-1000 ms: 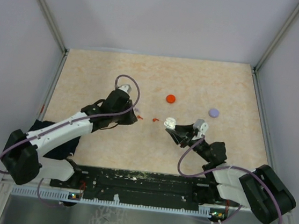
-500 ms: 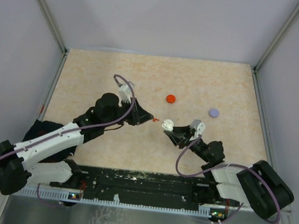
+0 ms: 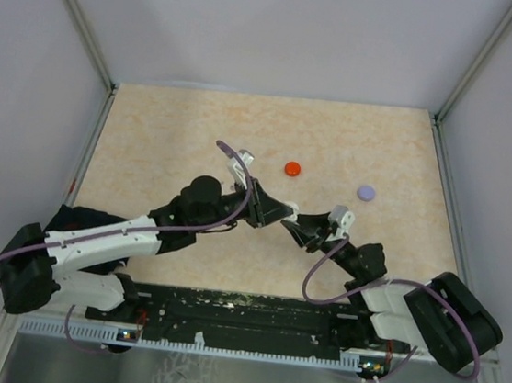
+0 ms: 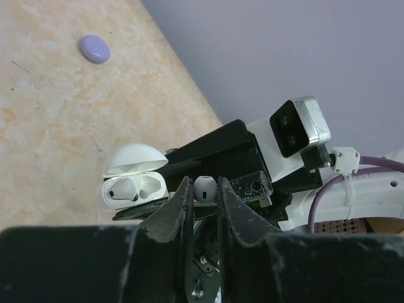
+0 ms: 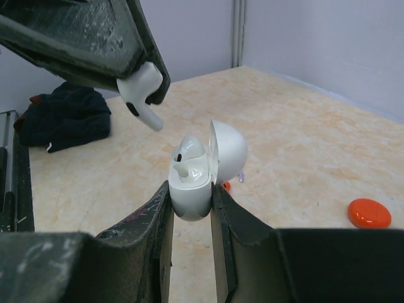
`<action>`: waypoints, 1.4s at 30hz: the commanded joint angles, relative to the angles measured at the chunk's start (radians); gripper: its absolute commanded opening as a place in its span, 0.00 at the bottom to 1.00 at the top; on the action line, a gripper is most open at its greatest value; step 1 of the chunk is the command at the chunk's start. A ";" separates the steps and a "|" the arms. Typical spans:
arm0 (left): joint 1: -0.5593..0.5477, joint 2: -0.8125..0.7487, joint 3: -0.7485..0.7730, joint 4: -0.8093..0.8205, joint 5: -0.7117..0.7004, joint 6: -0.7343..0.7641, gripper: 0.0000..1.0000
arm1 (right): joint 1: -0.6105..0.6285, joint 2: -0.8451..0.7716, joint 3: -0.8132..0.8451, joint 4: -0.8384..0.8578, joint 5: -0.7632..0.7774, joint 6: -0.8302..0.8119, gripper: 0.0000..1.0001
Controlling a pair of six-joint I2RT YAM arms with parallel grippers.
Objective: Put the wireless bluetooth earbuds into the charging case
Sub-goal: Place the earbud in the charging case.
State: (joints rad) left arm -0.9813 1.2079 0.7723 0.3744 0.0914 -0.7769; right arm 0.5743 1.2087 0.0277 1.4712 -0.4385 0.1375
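Note:
My right gripper is shut on the white charging case, held above the table with its lid open. One white earbud sits in it; the other slot is empty. My left gripper is shut on a second white earbud. That earbud hangs stem-down, just above and left of the case. In the left wrist view the case lies just left of my fingertips. In the top view the left gripper and the right gripper nearly meet.
A red disc and a purple disc lie on the table beyond the grippers. A small red earbud and a purple one lie on the table behind the case. A dark cloth lies at the near left.
My left arm has swung right from the table's middle, carrying the white earbud up to the open case. The right gripper has held the case almost still.

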 commanded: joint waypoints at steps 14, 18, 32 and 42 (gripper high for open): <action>-0.100 0.032 -0.063 0.135 -0.268 -0.090 0.02 | 0.013 -0.026 -0.002 0.110 0.024 -0.007 0.00; -0.114 0.030 -0.081 0.160 -0.301 -0.101 0.02 | 0.015 -0.029 -0.002 0.109 0.026 -0.008 0.00; -0.158 0.045 -0.101 0.298 -0.416 -0.151 0.03 | 0.030 -0.031 -0.004 0.099 0.054 -0.038 0.00; -0.168 0.062 -0.114 0.295 -0.444 -0.181 0.02 | 0.035 -0.038 -0.004 0.092 0.057 -0.045 0.00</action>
State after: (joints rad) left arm -1.1393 1.2583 0.6716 0.6228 -0.3298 -0.9356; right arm 0.5938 1.1973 0.0257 1.5028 -0.3878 0.1043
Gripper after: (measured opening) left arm 0.212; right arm 0.258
